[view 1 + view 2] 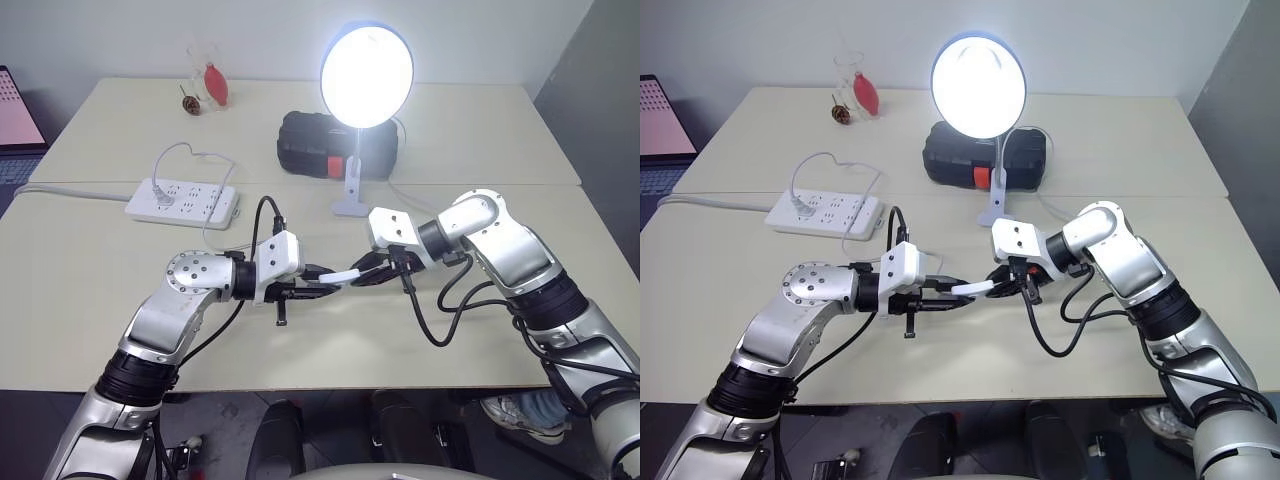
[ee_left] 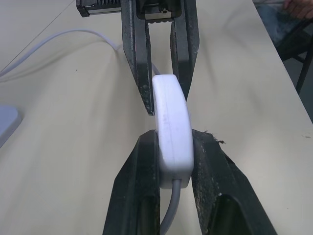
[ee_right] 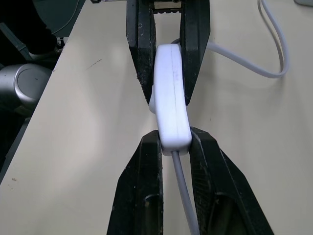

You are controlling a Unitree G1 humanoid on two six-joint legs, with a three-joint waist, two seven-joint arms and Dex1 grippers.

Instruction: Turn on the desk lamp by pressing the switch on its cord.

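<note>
You see the desk lamp (image 1: pixel 366 76) lit, so the press is done, both grippers' jaws clamped on the switch (image 2: pixel 171 129).

arms: glossy silver-grey shells, rounded joints, ribbed black collars at elbows | wrists: boxy white blocks | left wrist-side joint: round disc with ring of small screws | black two-fingered left gripper (image 1: pixel 322 290), black two-fingered right gripper (image 1: pixel 372 272): slim matte, scuffed fingers | cables: black loops, from right wrist toward 6 o'clock
</note>
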